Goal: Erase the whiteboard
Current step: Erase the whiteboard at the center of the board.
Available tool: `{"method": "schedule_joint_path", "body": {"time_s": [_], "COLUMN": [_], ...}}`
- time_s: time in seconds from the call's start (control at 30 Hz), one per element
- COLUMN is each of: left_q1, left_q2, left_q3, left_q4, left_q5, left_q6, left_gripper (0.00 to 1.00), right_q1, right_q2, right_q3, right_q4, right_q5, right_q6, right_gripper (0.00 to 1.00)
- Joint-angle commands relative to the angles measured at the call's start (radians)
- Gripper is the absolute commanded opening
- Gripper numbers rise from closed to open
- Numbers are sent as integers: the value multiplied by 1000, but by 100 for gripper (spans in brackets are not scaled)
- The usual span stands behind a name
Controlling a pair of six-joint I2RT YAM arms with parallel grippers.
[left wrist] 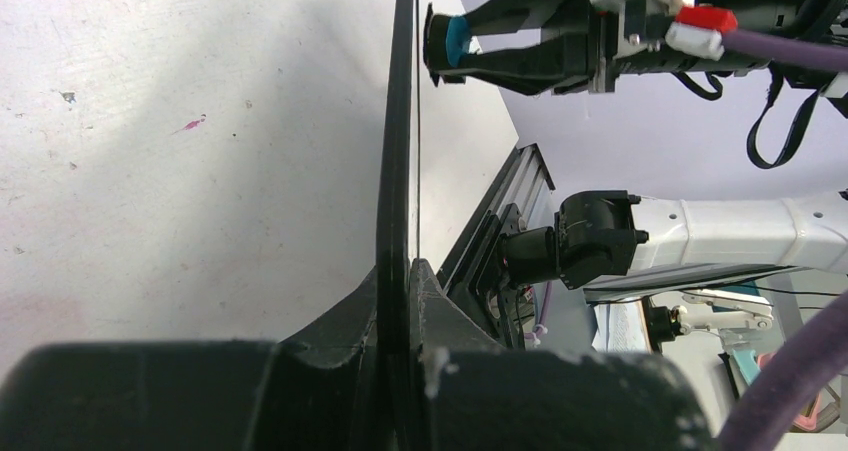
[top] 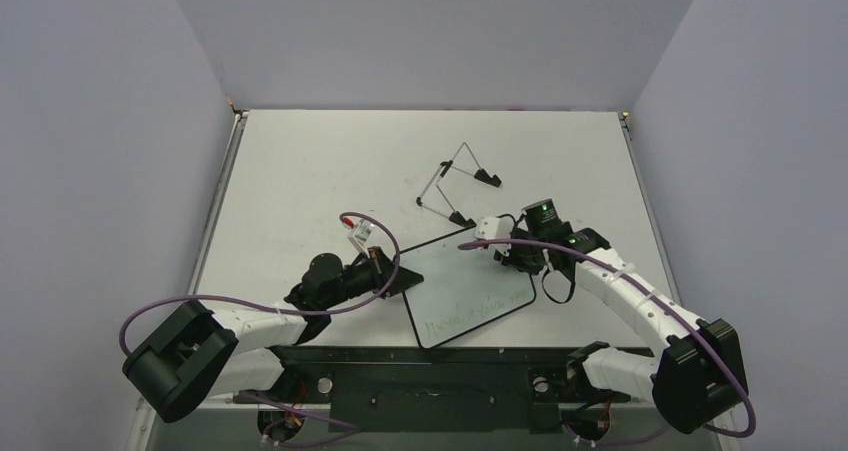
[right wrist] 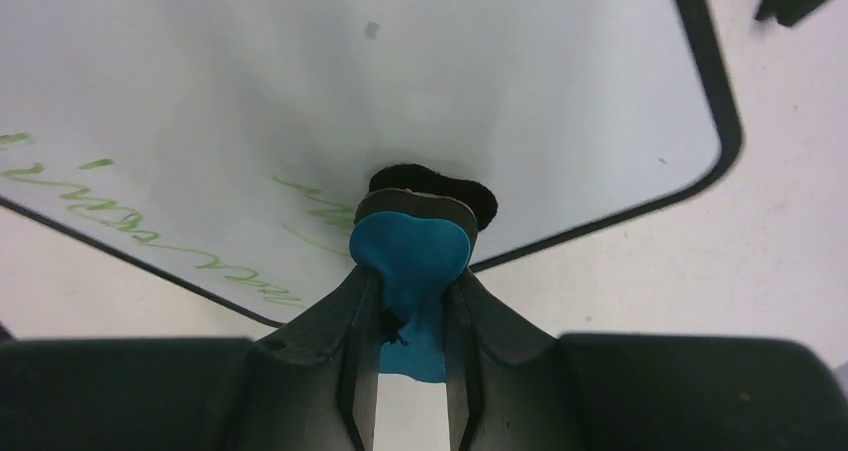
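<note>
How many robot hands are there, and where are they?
2. The left gripper clamps one edge of the whiteboard; the right gripper holds the blue eraser against its face. None looks hidden.

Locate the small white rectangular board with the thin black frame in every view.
Top external: whiteboard at lower centre.
Left wrist: edge-on, a vertical dark line clamped in the left gripper.
Right wrist: fills the upper frame.
Shared landmark: right gripper pinching the blue-and-black eraser block.

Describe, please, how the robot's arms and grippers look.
The left arm and right arm have white shells, black joints and looping purple cables. The left gripper and right gripper are black, tapered. A green light marks the right wrist.
</note>
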Motion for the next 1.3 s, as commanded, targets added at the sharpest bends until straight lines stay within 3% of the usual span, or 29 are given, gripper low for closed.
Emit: {"method": "schedule_joint_path", "body": {"time_s": [0.0, 0.07, 0.17, 0.33, 0.43, 0.7, 0.77, 0.9, 0.97, 1.27], "left_q1": [7, 7, 7, 7, 7, 7, 7, 7, 8, 7], "left_q2": [-17, -16, -24, -24, -22, -27, -26, -20, -20, -21], "left_q3": [17, 16, 13, 15, 15, 8, 12, 19, 20, 20], "left_q4": [145, 150, 152, 150, 154, 157, 154, 155, 157, 159], "left_q5": [29, 31, 27, 28, 31, 26, 27, 30, 31, 29], "left_q6": [-15, -18, -19, -22, -22, -22, -22, -23, -24, -28], "left_gripper": [0, 0, 0, 0, 0, 0, 0, 0, 0, 0], "right_q1": [64, 96, 91, -6, -39, -41, -42, -42, -37, 110], "right_q2": [-2, -13, -26, -12, -3, -98, -93, -31, 1, 22], "right_q3": [3, 4, 10, -3, -2, 35, 21, 7, 10, 5], "right_q4": [-89, -171, -169, 35, 63, -164, -154, -25, -10, -146], "right_q5": [-130, -210, -210, 14, 50, -323, -301, -79, -60, -198], "right_q6": [-130, -197, -197, 33, 57, -136, -116, 11, 29, -138], "right_gripper": [0, 0, 0, 0, 0, 0, 0, 0, 0, 0]}}
